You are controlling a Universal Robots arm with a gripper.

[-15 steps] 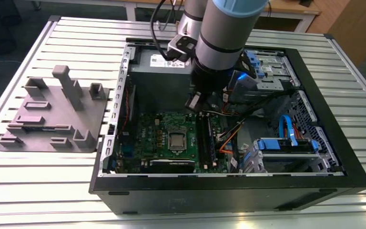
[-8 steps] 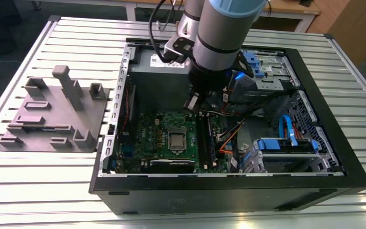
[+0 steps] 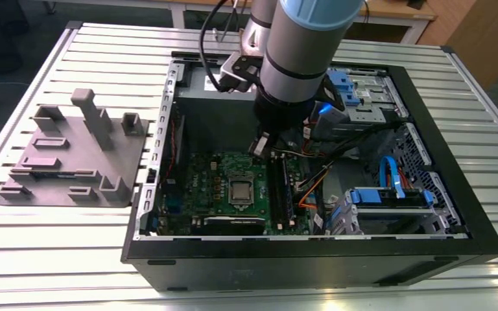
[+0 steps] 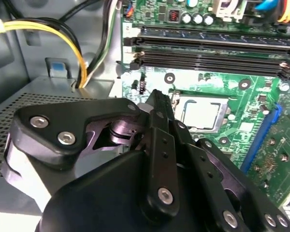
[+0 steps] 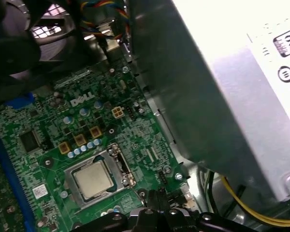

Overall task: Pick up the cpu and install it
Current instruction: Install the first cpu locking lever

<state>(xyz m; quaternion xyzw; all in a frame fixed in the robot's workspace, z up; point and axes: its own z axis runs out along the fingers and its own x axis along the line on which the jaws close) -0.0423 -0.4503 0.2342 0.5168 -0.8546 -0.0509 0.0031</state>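
The cpu [image 3: 241, 190] is a small silver-grey square lying flat in the socket of the green motherboard [image 3: 201, 181], inside the open computer case. Both wrist views show the cpu [image 4: 199, 113] [image 5: 93, 180] seated within the socket's metal frame. My gripper [image 3: 260, 148] hangs above the board, a little behind the socket and apart from the chip. In the second wrist view its black fingers [image 4: 159, 113] come together at a narrow tip [image 4: 157, 96], shut with nothing between them. The first wrist view shows the gripper [image 5: 154, 200] just beside the socket's edge.
A big grey metal box [image 5: 222, 96] with a white label stands close beside the gripper. Yellow and black cables [image 4: 75, 48] run next to it. Memory slots [image 4: 212, 53] lie beyond the socket. A grey plastic fixture [image 3: 76, 155] sits outside the case [image 3: 318, 259] at the exterior view's left.
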